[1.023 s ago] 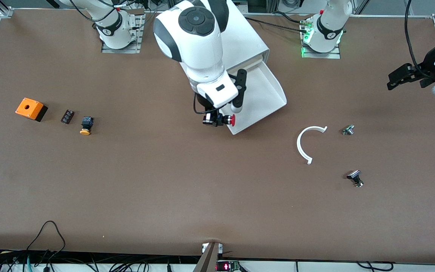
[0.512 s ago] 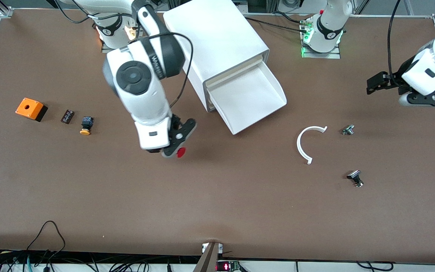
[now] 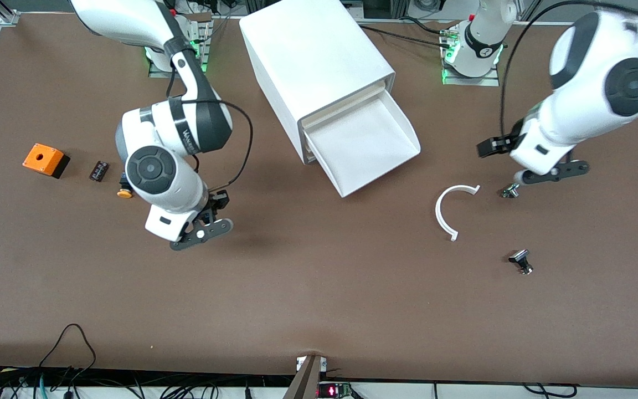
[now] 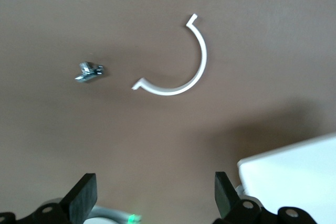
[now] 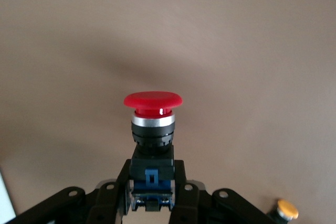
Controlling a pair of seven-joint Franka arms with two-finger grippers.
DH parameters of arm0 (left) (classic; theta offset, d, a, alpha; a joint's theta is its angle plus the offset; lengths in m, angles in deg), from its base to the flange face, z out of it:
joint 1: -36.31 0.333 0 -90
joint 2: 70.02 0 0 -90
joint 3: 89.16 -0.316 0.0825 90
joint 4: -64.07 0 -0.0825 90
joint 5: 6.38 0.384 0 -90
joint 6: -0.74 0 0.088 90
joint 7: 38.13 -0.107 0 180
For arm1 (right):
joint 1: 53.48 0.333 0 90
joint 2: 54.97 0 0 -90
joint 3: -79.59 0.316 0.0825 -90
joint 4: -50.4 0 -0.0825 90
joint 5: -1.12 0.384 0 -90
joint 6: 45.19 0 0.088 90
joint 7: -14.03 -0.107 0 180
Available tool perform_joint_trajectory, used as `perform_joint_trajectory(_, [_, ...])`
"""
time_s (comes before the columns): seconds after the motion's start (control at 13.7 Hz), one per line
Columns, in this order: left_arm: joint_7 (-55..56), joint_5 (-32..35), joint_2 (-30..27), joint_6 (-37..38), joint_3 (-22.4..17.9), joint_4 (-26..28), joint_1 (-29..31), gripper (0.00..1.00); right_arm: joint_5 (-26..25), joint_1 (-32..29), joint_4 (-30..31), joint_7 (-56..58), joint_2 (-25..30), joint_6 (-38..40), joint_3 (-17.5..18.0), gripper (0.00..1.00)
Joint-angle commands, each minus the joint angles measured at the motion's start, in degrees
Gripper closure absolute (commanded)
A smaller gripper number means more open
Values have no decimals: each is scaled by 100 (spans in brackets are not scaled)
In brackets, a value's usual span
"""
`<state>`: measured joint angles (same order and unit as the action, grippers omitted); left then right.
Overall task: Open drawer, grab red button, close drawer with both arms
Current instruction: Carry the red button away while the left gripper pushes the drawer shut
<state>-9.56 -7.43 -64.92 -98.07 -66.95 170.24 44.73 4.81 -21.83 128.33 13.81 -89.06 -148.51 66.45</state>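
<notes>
The button [image 5: 153, 129] is held by its black body between the closed fingers of the right gripper [image 5: 152, 203], its red cap pointing away from the wrist; in the front view it is hidden beneath that gripper [image 3: 201, 233], left of centre in the frame, over bare table [image 3: 319, 299]. It is judged to be carried this way so that the cap stays free and the body can be set down squarely. The drawer [image 3: 369, 147], upper centre of the front view, is seen pulled out of the white cabinet [image 3: 313, 55] and empty, so the grab appears done and the closing is what remains. The left gripper [image 3: 540, 166], at the right of the frame, is placed over the table beside a small metal part [image 3: 510, 190], with its jaws spread wide and nothing between them [image 4: 152, 195]; a corner of the drawer is caught low in the left wrist view, which suggests this arm is being brought round for the push. A white curved piece [image 3: 470, 189] lies lower right of the drawer. At the left edge an orange box [image 3: 45, 159] and a yellow-capped button [image 3: 125, 188] are left untouched.
</notes>
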Motion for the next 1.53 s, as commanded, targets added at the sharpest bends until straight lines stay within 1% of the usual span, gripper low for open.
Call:
perform_joint_trajectory(0.0, [770,-158,-35,-795,309,623,-16,1,79,-221,582,-260,227,-66,92,79])
perform_joint_trajectory(0.15, [1394,-159,227,-1104,538,677,-25,1,79,-265,976,-268,288,-197,92,79])
perform_joint_trajectory(0.22, [1649,-159,368,-1297,617,694,-86,1,79,-300,1327,-260,436,-450,92,79])
perform_joint_trajectory(0.37, [2037,-159,641,-1753,618,695,-288,1,70,-370,2178,-137,849,-1266,92,79])
perform_joint_trajectory(0.44, [2212,-159,807,-1999,618,695,-367,1,53,-370,2487,-111,990,-1566,92,79])
perform_joint_trajectory(0.51, [2362,-150,983,-2280,609,695,-481,1,44,-405,2699,-32,1105,-1726,92,79])
perform_joint_trajectory(0.73, [2714,-141,1379,-2879,574,703,-710,1,52,-773,3052,477,1404,-1806,92,79])
perform_joint_trajectory(0.95, [2803,-115,1547,-3030,548,703,-938,1,70,-1195,3420,1065,1580,-1937,92,79])
perform_joint_trajectory(1.1, [2812,-106,1574,-3109,548,825,-1105,1,79,-1372,3850,1400,1738,-2244,92,79])
perform_joint_trajectory(1.32, [2882,-88,1504,-3162,556,1054,-1193,1,70,-1399,4571,1481,1949,-2911,92,79])
perform_joint_trajectory(1.46, [3179,-106,1398,-3162,565,1230,-1360,1,79,-1399,4836,1472,1967,-3141,101,79])
